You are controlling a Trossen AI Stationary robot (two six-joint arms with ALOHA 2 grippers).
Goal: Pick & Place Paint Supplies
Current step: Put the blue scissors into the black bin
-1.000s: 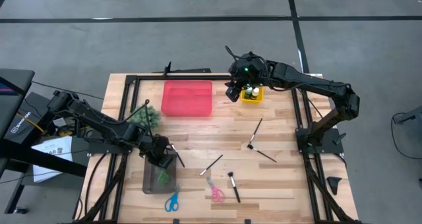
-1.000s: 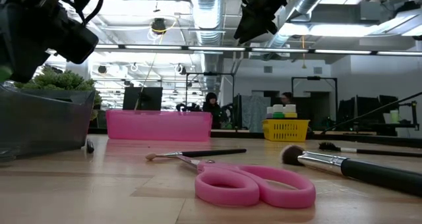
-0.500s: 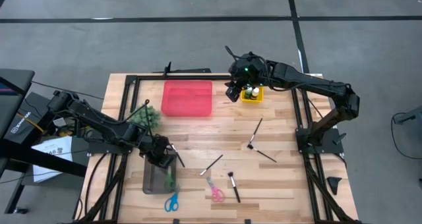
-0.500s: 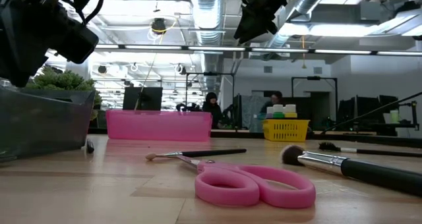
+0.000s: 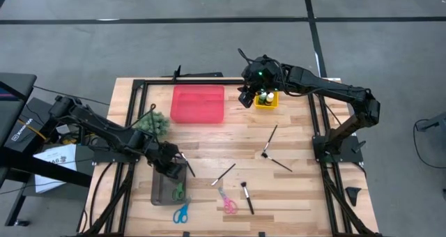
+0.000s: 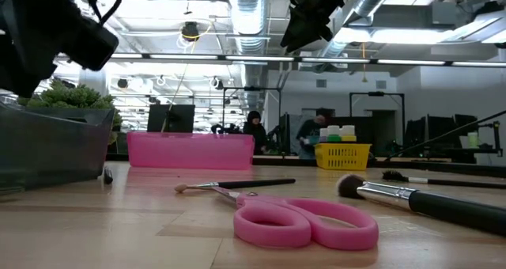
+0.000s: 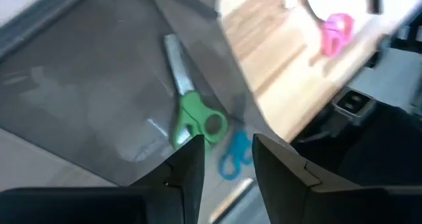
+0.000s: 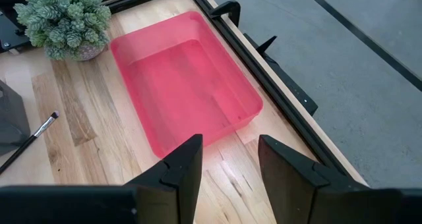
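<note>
Item one on my table: a smoky clear plastic bin (image 5: pixel 169 188) near the front left, holding one pair of green-handled scissors (image 7: pixel 192 116) lying flat on its floor; my left gripper (image 7: pixel 224 174) hangs just above it, fingers spread with nothing between them. Item two: a red rectangular plastic tray (image 8: pixel 186 79) at the back, where I see no contents. Item three: a small yellow mesh basket (image 5: pixel 266 100) at the back right, with small paint bottles (image 5: pixel 265 96) standing upright in it; my right gripper (image 8: pixel 227 161) hovers between tray and basket, fingers parted and gripping nothing. Loose on the wooden tabletop (image 5: pixel 293 188): several thin dark-handled paintbrushes (image 5: pixel 270 140) around the middle and right, blue-handled scissors (image 5: pixel 182 212) and pink-handled scissors (image 6: pixel 296 221) near the front edge. A fuzzy green potted plant (image 8: pixel 62 20) stands left of the red tray
</note>
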